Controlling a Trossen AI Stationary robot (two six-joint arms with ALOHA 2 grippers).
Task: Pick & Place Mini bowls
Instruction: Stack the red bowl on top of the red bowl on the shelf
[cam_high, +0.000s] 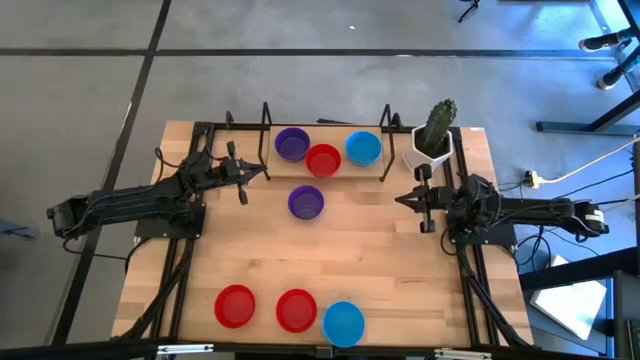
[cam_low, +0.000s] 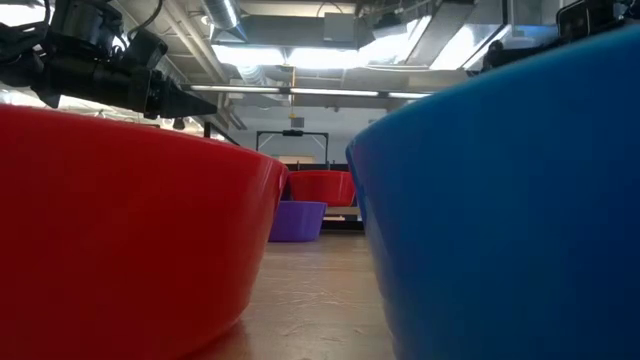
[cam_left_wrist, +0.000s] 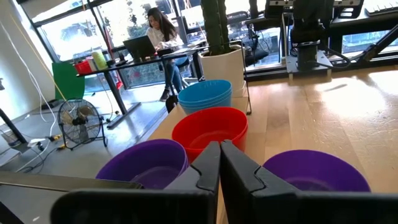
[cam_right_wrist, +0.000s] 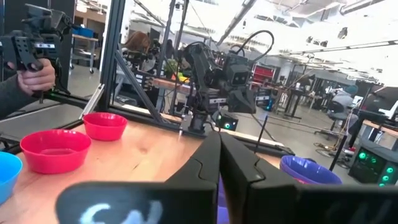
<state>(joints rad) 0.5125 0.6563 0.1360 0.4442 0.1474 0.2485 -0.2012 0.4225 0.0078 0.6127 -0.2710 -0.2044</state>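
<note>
Mini bowls on the wooden table (cam_high: 400, 260), in two groups plus one alone. At the far edge, a row of three between two dark upright stands: purple bowl (cam_high: 292, 144), red bowl (cam_high: 323, 159) touching it, stack of light blue bowls (cam_high: 363, 148) just beside. Near the middle, a lone purple bowl (cam_high: 306, 202), apart from the row. Along the near edge, two red bowls (cam_high: 235, 305) (cam_high: 296, 310) and a blue one (cam_high: 343, 323), the last two close together. Beyond the far row, toward the right corner, a white pot with a green cactus (cam_high: 434, 135). Left gripper (cam_high: 262, 174) hovering just left of the lone purple bowl, fingers pressed together, holding nothing. Right gripper (cam_high: 402, 200) to that bowl's right, well apart, fingers likewise closed and empty. Across the room, a person seated at a desk (cam_left_wrist: 160, 31).
</note>
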